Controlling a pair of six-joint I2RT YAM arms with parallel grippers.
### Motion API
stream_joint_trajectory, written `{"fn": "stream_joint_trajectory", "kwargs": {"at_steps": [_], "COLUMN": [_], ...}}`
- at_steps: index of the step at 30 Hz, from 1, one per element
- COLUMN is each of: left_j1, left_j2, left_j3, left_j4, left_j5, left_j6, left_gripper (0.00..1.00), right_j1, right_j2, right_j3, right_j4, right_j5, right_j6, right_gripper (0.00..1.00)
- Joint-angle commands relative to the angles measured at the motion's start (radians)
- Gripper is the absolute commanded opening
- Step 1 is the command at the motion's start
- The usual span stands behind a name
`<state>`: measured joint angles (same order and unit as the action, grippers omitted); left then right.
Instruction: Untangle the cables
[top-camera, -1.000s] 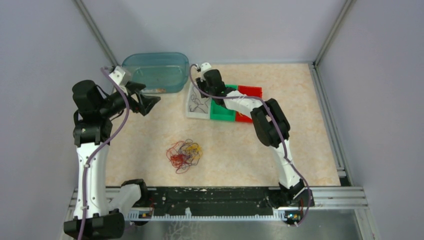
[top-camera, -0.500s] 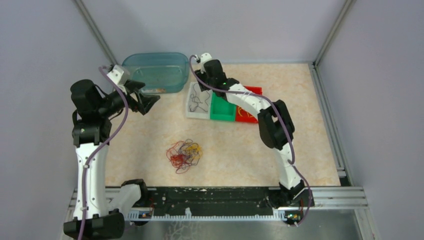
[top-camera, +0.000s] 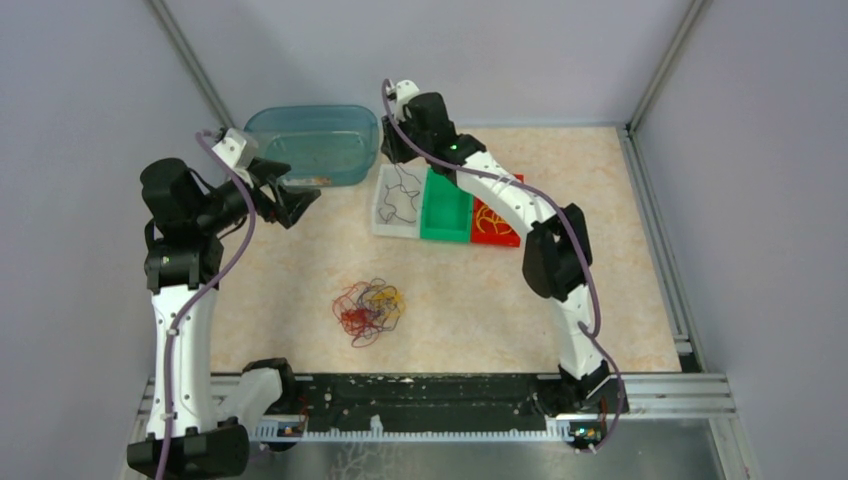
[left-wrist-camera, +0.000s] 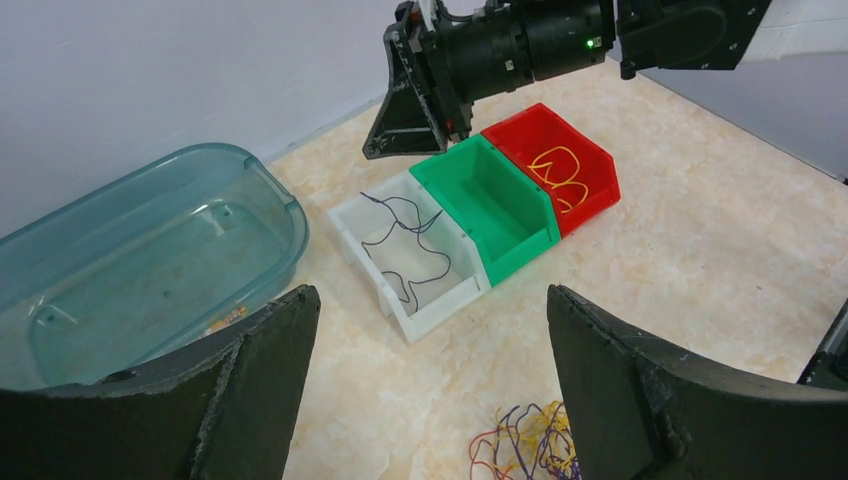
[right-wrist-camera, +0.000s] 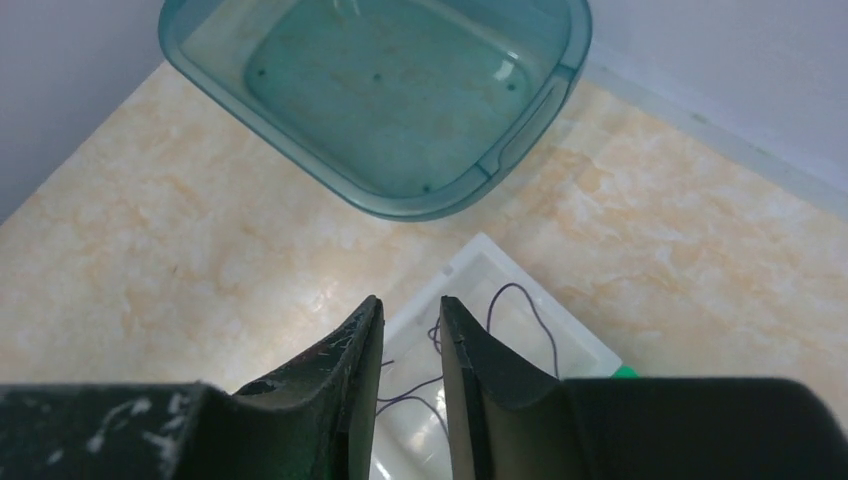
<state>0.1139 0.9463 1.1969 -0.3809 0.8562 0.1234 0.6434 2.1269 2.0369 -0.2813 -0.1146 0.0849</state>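
Observation:
A tangle of thin yellow, dark red and purple cables lies on the table in front of the bins; its edge shows in the left wrist view. One dark cable lies loose in the white bin, also seen in the left wrist view and the right wrist view. A yellow cable lies in the red bin. My right gripper hovers above the white bin's far end, its jaws a narrow gap apart and empty. My left gripper is wide open and empty, raised left of the bins.
A green bin stands between the white and red bins and holds nothing I can see. A teal plastic tub stands at the back left, close to both grippers. Grey walls with metal rails close off the table.
My right arm has risen and drawn back from low over the bins towards the far wall, uncovering the bins. My left gripper has barely moved. The tangle is unchanged.

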Motion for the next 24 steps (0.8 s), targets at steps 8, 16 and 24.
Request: {"fn": "stream_joint_trajectory", "kwargs": {"at_steps": [8, 16, 24], "left_j1": [0.003, 0.002, 0.002], "left_j2": [0.003, -0.001, -0.001], "left_j3": [0.018, 0.010, 0.001], "left_j4": [0.019, 0.020, 0.023], "left_j5": [0.011, 0.009, 0.003], "left_j6": [-0.005, -0.002, 0.003], "left_gripper": [0.89, 0.90, 0.90], "right_j1": [-0.021, -0.003, 0.022], "right_j2": [0.111, 0.184, 0.241], "right_j3": [-0.023, -0.010, 0.011], "right_j4": [-0.067, -0.077, -0.084], "right_j5": [0.070, 0.161, 0.189], "right_j6": [0.136, 0.083, 0.063], "right_gripper": [0.21, 0.20, 0.20]}}
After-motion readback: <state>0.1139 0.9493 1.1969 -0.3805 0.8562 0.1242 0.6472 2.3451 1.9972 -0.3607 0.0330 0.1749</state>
